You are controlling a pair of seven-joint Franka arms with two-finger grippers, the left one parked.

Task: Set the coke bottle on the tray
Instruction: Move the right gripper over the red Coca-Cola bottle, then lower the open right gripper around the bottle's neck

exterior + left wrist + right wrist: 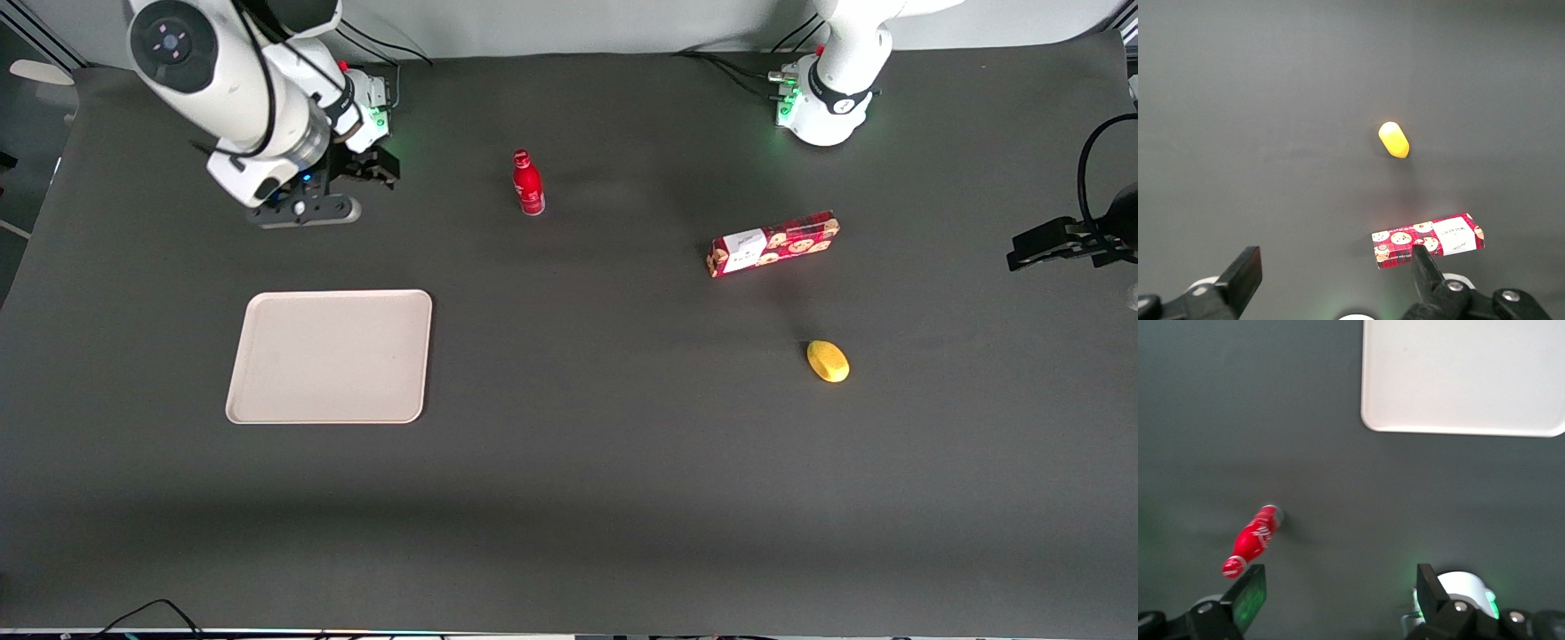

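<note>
claw (1337, 595) hangs open and empty, the slim red bottle (527, 183) upright on the dark table (569, 462) off to its side, the beige flat tray (331, 356) nearer the front camera; a clumsy sideways approach could topple that narrow bottle.

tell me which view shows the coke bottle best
The front view: the coke bottle stands upright and whole, apart from the tray and the open tool. The right wrist view shows it slanted, near a finger. The left wrist view misses it.
</note>
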